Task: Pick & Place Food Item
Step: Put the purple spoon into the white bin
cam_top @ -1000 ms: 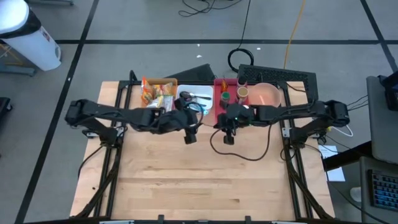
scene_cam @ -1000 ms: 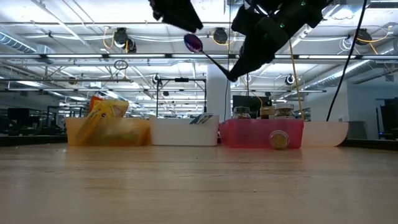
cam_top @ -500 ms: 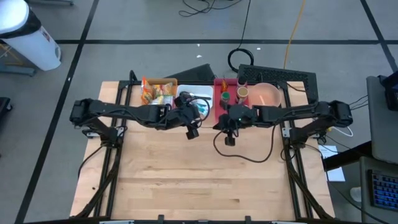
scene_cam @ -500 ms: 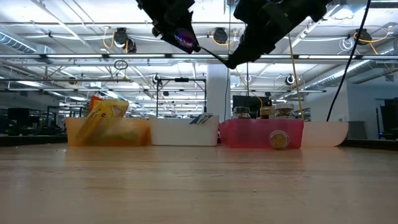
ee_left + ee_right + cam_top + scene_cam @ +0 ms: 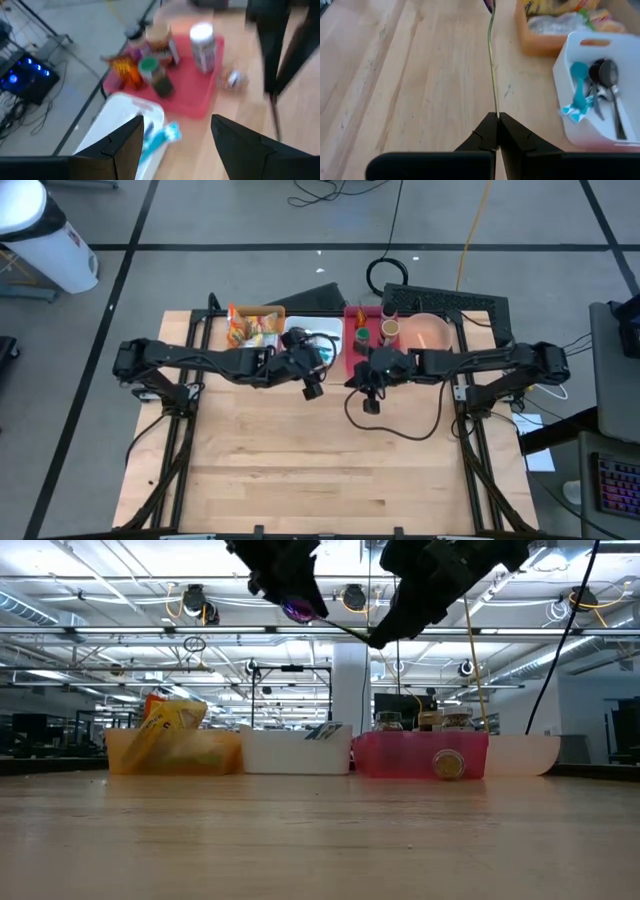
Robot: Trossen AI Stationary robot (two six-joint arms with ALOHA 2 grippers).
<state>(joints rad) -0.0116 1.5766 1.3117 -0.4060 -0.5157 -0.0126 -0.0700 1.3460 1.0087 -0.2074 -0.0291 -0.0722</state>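
Left gripper [image 5: 312, 385] shifted toward right gripper's [image 5: 496, 120] spoon [image 5: 492, 60]

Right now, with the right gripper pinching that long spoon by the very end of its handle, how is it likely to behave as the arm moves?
The spoon looks thin and light, so probably easy to carry. Held by the right gripper only at the handle's tip, it may swing or pivot. The narrow handle looks smooth and could slip.

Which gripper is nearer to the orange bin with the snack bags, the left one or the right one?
Left. The left gripper hovers in front of the white bin, one bin over from the orange bin. The right gripper, shut on a spoon, is farther, in front of the red bin.
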